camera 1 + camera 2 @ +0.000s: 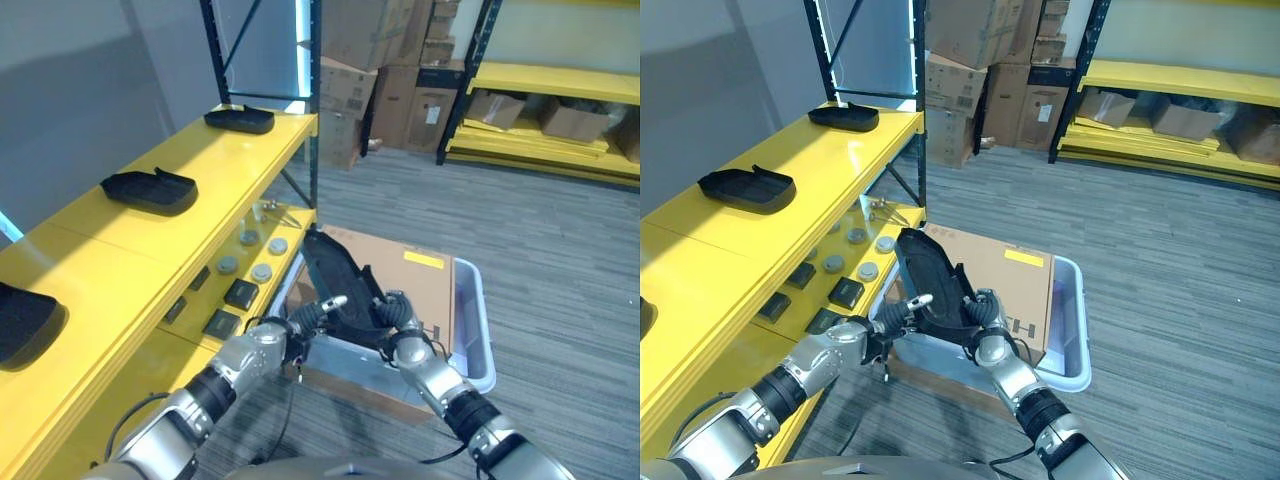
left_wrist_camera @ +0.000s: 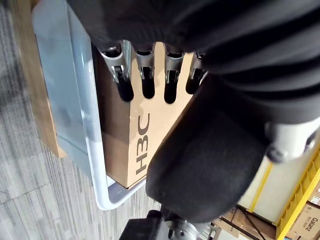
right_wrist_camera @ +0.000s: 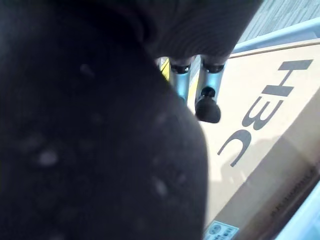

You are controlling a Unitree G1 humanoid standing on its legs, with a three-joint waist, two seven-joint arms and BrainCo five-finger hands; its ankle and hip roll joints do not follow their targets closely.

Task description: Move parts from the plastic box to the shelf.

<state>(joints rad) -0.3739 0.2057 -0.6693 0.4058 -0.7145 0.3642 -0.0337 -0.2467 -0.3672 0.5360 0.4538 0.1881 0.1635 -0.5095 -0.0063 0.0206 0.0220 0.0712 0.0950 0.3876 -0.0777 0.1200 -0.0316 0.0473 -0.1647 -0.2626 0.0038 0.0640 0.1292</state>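
Shelf (image 1: 200, 165): three black parts already sit on top, with room between them
Left hand (image 1: 300, 322): fingers start to close round the black part (image 1: 335, 280), held above the plastic box (image 1: 478, 330)
Right hand (image 1: 400, 325): grips its other side
Tip: swing it left, keep it level
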